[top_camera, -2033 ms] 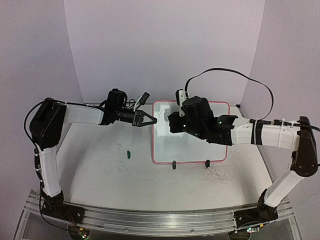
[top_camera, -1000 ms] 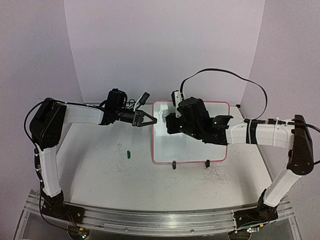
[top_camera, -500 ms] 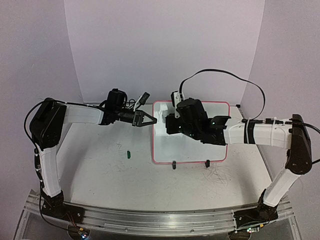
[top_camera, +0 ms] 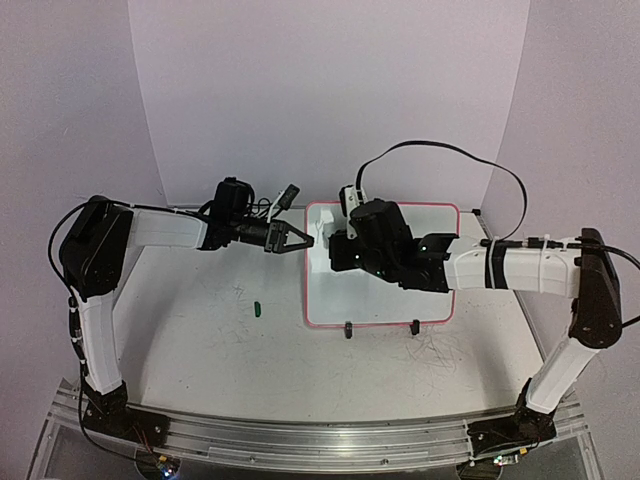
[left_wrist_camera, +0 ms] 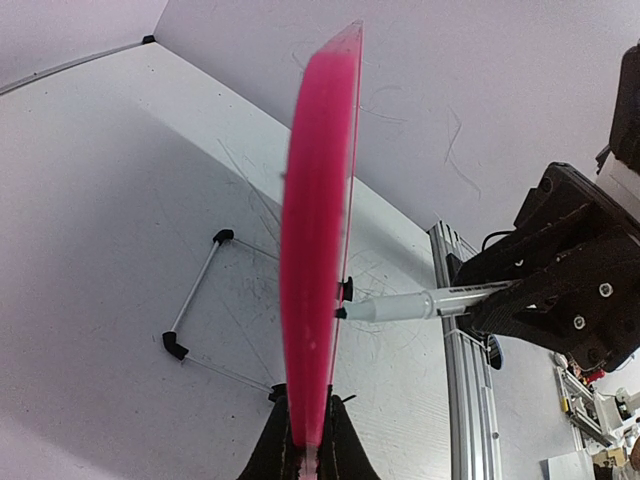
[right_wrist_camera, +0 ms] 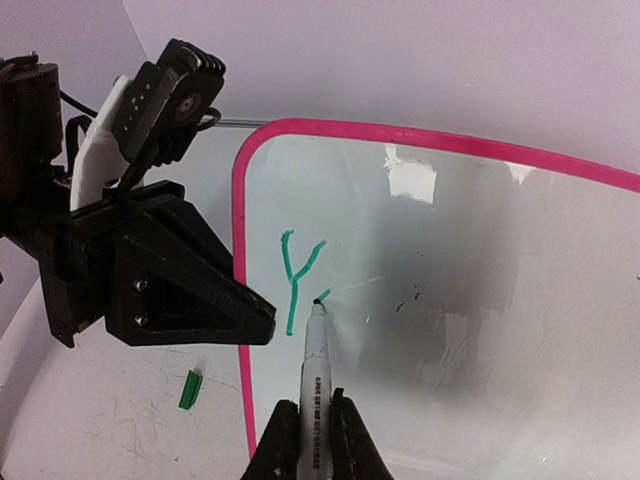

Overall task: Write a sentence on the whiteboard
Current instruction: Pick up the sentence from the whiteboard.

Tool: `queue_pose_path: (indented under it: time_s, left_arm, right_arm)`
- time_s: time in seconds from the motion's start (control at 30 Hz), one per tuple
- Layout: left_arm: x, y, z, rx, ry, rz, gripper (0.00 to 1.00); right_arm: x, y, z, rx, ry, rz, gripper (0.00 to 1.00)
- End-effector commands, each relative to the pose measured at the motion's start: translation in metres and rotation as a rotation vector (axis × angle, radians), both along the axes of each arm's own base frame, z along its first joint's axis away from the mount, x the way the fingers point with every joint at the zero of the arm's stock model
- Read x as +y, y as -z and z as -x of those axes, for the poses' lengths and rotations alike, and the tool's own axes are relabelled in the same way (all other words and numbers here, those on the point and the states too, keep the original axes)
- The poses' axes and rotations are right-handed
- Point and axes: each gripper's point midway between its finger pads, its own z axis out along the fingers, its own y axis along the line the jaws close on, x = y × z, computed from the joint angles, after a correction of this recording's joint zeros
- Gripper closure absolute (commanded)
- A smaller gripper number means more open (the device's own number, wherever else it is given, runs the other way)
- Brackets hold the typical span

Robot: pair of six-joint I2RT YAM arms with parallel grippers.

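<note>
**Inspector:** Position of the whiteboard?

**Assistant:** On the worktop, right of centre. Two black feet show at its near edge. The left wrist view shows a thin wire leg with black tips behind it, so the board stands raised rather than flat. The pink frame runs round every visible edge.

**Inspector:** Left hand?

**Assistant:** Fingers together on the board's left edge, with the frame clamped between them. Its own camera sees the board edge-on, rising straight out of the grip.

**Inspector:** Right hand?

**Assistant:** Closed around a marker, which has a white barrel with black print. The tip touches the board face in the upper left area.

**Inspector:** State of the sentence?

**Assistant:** One green "Y" close to the left frame, and a short green tick at the marker tip just right of it. There are small dark specks further right; I cannot tell what they are.

**Inspector:** Other items?

**Assistant:** A small green piece lies on the worktop left of the board, apart from it and from both hands. Grey scribble marks sit on the worktop by the board's near right corner.
</note>
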Motion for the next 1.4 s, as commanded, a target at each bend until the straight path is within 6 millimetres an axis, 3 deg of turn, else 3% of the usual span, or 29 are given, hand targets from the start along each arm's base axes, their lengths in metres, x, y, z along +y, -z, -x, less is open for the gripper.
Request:
queue_pose_path:
  time_s: [0.0, 1.0, 1.37]
  left_arm:
    - [-0.005, -0.018, 0.009, -0.063, 0.013, 0.016, 1.00]
    - [-0.006, -0.016, 0.010, -0.061, 0.016, 0.014, 1.00]
    - [-0.006, -0.016, 0.011, -0.060, 0.018, 0.014, 1.00]
  right_arm:
    - [-0.001, 0.000, -0.003, 0.007, 0.023, 0.003, 1.00]
    - [-0.014, 0.021, 0.008, 0.060, 0.035, 0.037, 1.00]
    - [-0.028, 0.011, 0.005, 0.030, 0.103, 0.031, 1.00]
